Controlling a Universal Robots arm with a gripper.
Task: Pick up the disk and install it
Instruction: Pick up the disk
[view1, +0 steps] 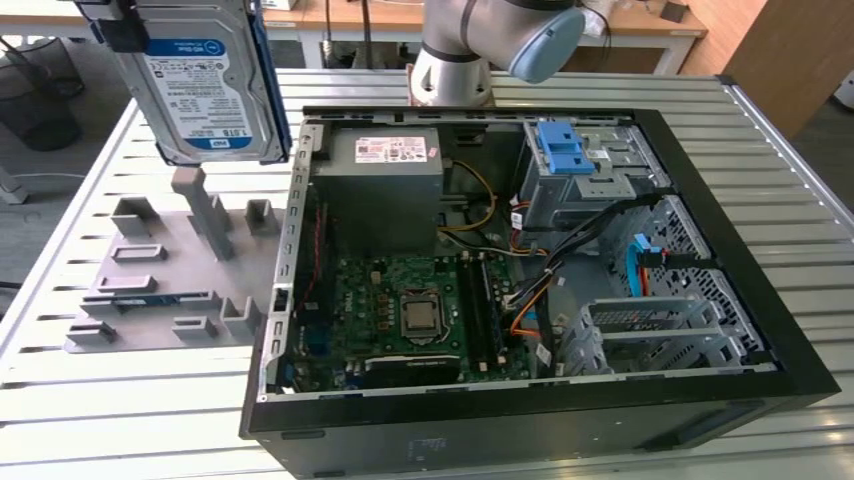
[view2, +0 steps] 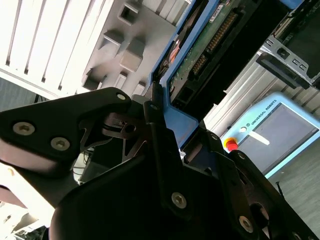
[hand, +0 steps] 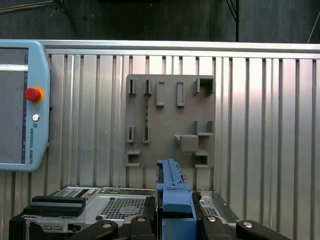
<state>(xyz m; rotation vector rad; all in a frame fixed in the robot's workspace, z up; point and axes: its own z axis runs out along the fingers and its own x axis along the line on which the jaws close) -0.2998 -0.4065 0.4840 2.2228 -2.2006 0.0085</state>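
Gripper (view2: 161, 119) is clamping the disk (view1: 200, 95) by its blue frame, holding it above the fixture plate (view1: 154, 295), with installation in the computer case (view1: 534, 435) not yet done.

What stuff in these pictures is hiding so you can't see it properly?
- The disk: exterior view, its top is cut off by the picture's upper edge.
- Its label: first wrist view, the disk is edge-on, so the label is hidden.
- The gripper: first wrist view, shut on the disk, mostly cut off by the picture's edge.
- The pendant: first wrist view, partly cut off by an edge.
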